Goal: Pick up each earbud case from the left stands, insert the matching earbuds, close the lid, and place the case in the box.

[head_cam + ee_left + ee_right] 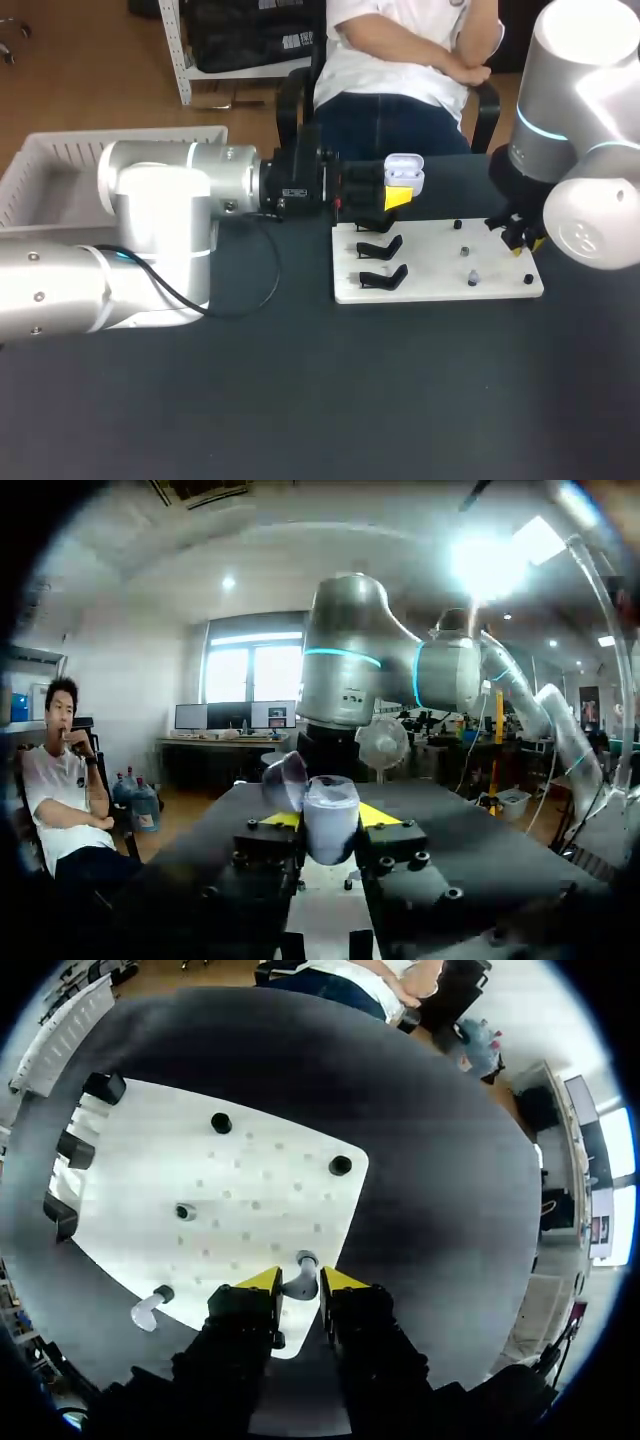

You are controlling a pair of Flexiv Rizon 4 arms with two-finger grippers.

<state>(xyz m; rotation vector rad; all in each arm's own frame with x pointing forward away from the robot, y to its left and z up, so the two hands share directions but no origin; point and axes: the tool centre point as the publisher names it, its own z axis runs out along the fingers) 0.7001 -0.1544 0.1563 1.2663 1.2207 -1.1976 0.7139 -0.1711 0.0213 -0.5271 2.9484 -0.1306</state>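
— Where is the earbud case [404, 176] held?
— It is clamped, lid open, by the left gripper [331, 825], above the white board's [430, 285] far corner.
— And the right gripper [300, 1282]?
— An earbud [303, 1270] at the board's edge is seemingly pinched by it from both sides — contact is poorly seen.

A glossy white rounded plastic earbud case [404, 178] stood upright with its lid hinged open, clamped between the fingers of the left pincer [330, 818]. One small white earbud [300, 1278] sat just ahead of the right pincer [300, 1286]. A second white earbud [147, 1310] lay off to that pincer's side, apart from it.
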